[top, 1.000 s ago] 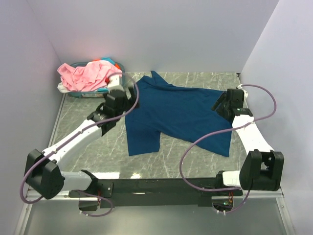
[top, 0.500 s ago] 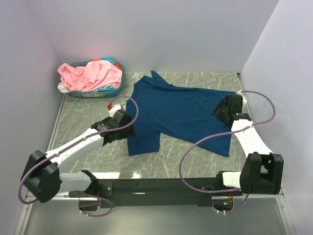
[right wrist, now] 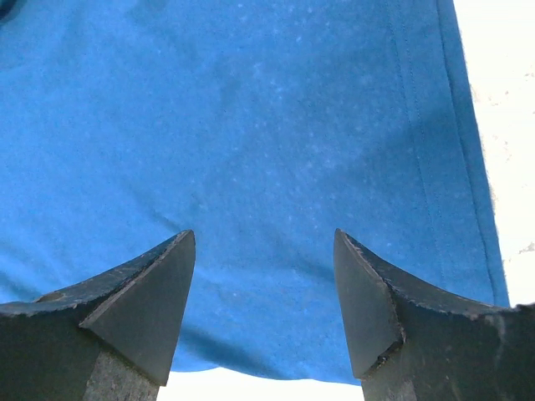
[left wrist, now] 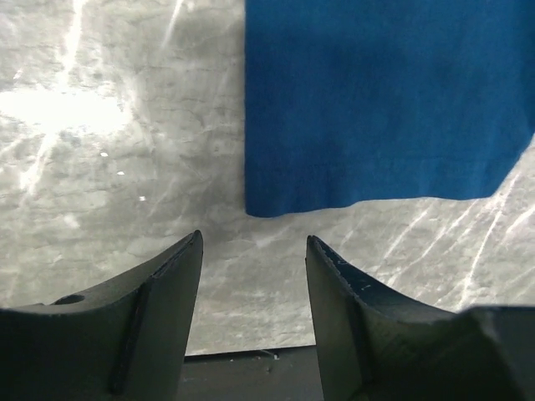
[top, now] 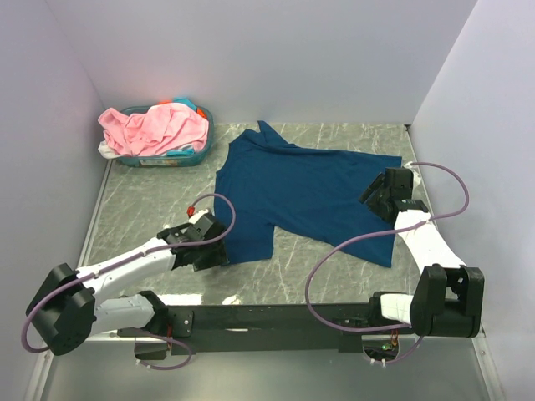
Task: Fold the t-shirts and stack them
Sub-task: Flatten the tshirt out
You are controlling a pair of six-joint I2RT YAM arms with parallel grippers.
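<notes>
Navy t-shirt (top: 305, 188) lies spread open mid-table on the marble table (top: 142, 209). It's skewed, with one part pointing to the back wall and a flap reaching toward the near edge. No fold in it yet and no print showing. Pink t-shirt (top: 150, 127) is heaped with other pale cloth in the teal basket (top: 206, 138) at back left, well apart from both arms. Left gripper (left wrist: 253, 238) sits low just short of the navy shirt's near-left corner (left wrist: 259, 200), fingers parted at a middling gap, only bare marble between them, nothing held. Right gripper (right wrist: 263, 234) hangs over the shirt's right side, fingers spread wide and empty, cloth under both, a stitched hem off to the right of its view. My read is that this is the grab for the first fold. To do it well, the left should move forward until the corner edge is properly between the fingers, with one finger skimming the marble to get under the cloth, then pinch close to the corner. The right would do better on the hem edge than mid-panel, where a pinch just bunches fabric. Lift both sides level and together, carry over, lay flat. Main risks are a tip scraping the table or a shallow pinch that slips on lift.
</notes>
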